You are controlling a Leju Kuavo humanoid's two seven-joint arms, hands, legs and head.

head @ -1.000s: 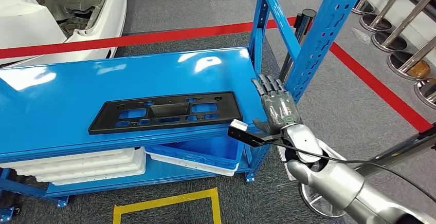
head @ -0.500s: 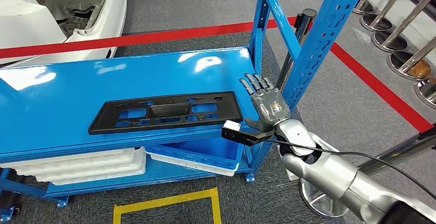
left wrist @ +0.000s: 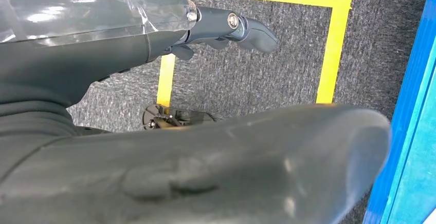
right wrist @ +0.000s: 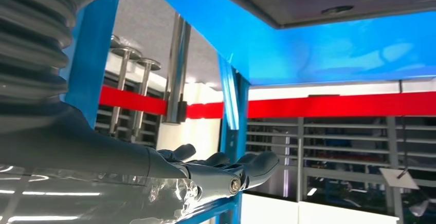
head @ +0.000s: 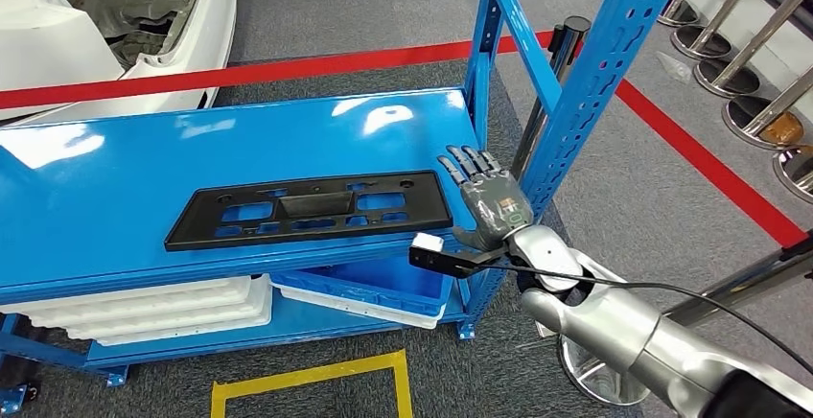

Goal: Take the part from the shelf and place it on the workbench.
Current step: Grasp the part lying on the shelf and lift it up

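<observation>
Step in hand: reaching for the part. My right hand [head: 491,205] hovers at the right end of the blue shelf [head: 115,197], fingers straight and spread, holding nothing.
The part: a long black plastic panel [head: 309,209] with cut-out windows lies flat on the shelf top, near the front edge, untouched. Its right end sits just beside my right hand, apart from it.
Right wrist view: my fingers [right wrist: 259,163] stretch out flat and empty beside the blue upright; the shelf edge and the panel's dark end are to one side of them.
Left hand: my left hand [left wrist: 226,26] hangs low over grey carpet and yellow floor tape [left wrist: 333,44], away from the shelf. I cannot tell how far its fingers are parted; nothing shows in its hold.
Next move, as I judge it: bring the right hand in over the panel's right end and close on its edge. The panel is long and thin, so a hold at one end may let it sag or swing; the left hand may be needed at the other end.
In the way: the blue shelf post [head: 599,73] stands close behind my right hand and crowds the wrist. The wrist camera bracket [head: 443,257] juts toward the shelf's front edge.
Around: white trays [head: 153,308] and a blue bin [head: 383,284] below the shelf; red barrier tape [head: 288,71]; a white car body [head: 115,25]; steel stanchion bases [head: 729,73] on the right.
</observation>
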